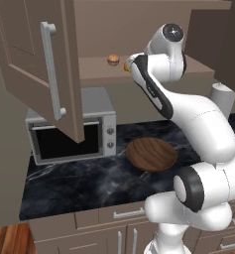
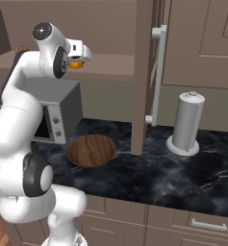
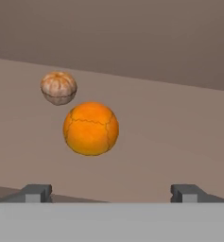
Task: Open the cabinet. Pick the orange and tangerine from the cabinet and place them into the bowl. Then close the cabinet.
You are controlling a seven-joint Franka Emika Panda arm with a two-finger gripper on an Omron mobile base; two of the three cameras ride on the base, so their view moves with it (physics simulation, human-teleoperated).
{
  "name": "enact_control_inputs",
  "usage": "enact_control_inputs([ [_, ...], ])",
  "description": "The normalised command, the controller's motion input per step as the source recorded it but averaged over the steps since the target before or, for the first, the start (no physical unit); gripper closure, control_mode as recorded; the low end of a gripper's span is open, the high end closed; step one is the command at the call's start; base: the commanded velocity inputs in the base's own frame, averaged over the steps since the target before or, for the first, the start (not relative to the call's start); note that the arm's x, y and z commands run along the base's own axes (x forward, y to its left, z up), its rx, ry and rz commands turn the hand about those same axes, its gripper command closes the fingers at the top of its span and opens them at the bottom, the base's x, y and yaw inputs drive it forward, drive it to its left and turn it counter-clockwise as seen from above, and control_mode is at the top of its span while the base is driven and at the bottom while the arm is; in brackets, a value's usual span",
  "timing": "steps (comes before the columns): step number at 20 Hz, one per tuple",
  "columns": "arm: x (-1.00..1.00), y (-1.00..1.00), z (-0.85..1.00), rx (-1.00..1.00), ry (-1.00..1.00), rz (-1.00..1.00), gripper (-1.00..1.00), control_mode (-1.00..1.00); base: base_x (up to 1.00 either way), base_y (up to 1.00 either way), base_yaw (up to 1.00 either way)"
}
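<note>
Two round fruits sit on the shelf inside the open cabinet, and the jaws are spread wide with nothing between them. In the hand view the bright orange is the nearer one. It lies straight ahead of the jaws but a bit toward the left tip, not in the middle of the gap, and it is not touching either tip. The paler, ridged fruit — I take it for the tangerine — sits farther back and more to the left, just beside the orange but apart from it. Both are balls, so there is no long side to line up with; the jaws only need to slide a little left and then go forward so the orange ends up between the tips. That is my guess at the next move. The bowl waits on the table far below the jaws, with nothing in it yet, next to the microwave. The left base view shows the tangerine plainly on the shelf, while the arm hides most of the orange there. The right base view shows the orange glowing just under the hand, very near it, and also a grey roll holder on the table past the open door.
</note>
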Motion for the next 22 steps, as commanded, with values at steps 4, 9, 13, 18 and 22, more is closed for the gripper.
enact_control_inputs([
  [4, 0.18, 0.07, -0.08, 0.00, 0.00, 0.00, -1.00, -1.00, 0.00, 0.00, 0.00],
  [9, 0.17, 0.12, -0.03, 0.00, 0.00, 0.00, -1.00, -1.00, 0.00, 0.00, 0.00],
  [13, 0.20, 0.13, -0.01, 0.00, 0.00, 0.00, -1.00, -1.00, 0.00, 0.00, 0.00],
  [18, 0.24, 0.08, -0.03, 0.00, 0.01, 0.00, -1.00, -1.00, 0.00, 0.00, 0.00],
  [22, 0.25, 0.03, -0.06, 0.00, 0.05, 0.00, -1.00, -1.00, 0.00, 0.00, 0.00],
])
